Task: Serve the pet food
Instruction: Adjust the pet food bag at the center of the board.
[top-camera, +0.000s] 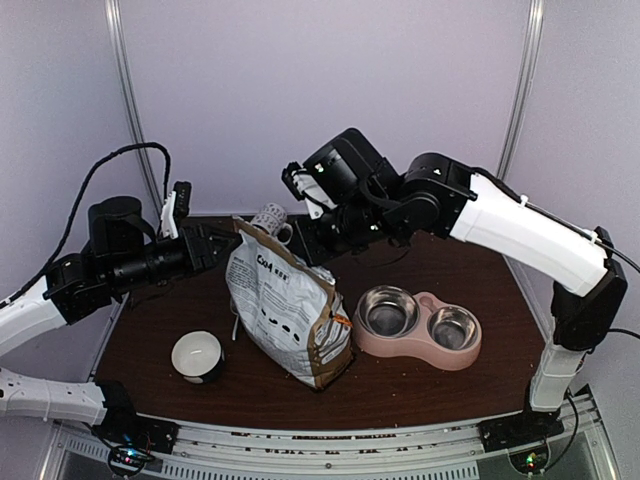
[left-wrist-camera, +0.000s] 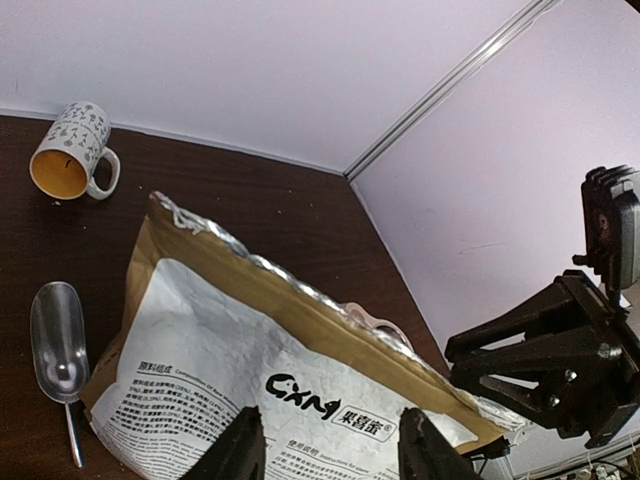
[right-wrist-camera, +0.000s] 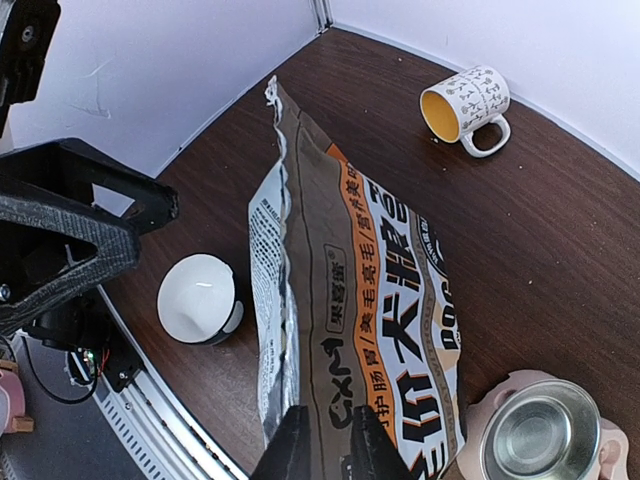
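Pet food is nowhere in sight; it is presumably inside the printed bag (top-camera: 285, 310), which stands upright near the middle of the worktop (top-camera: 430, 265) with its foil-lined top edge pressed almost flat. Both steel cups of the pink double bowl (top-camera: 425, 352), just to the bag's right, are bare. The right fingers (right-wrist-camera: 288, 450) are drawn narrow beside one upper edge of the bag but do not pinch it yet. The left fingers (left-wrist-camera: 235, 455) stand about half apart at the white printed face near the opposite top corner, and nothing looks clamped between them. The step in hand seems to be opening the bag's mouth, and it will likely go best if the left fingers close on one wall only, high at the corner. Then the two grips can draw apart gently instead of lifting. Pull level and slowly, because the bag is tall and stands only on its base, so a sideways tug could tip it toward the double bowl. A metal scoop (left-wrist-camera: 58, 335) lies flat behind the bag, near a tipped mug (left-wrist-camera: 72, 150). A white bowl (top-camera: 197, 355) sits in front to the left.
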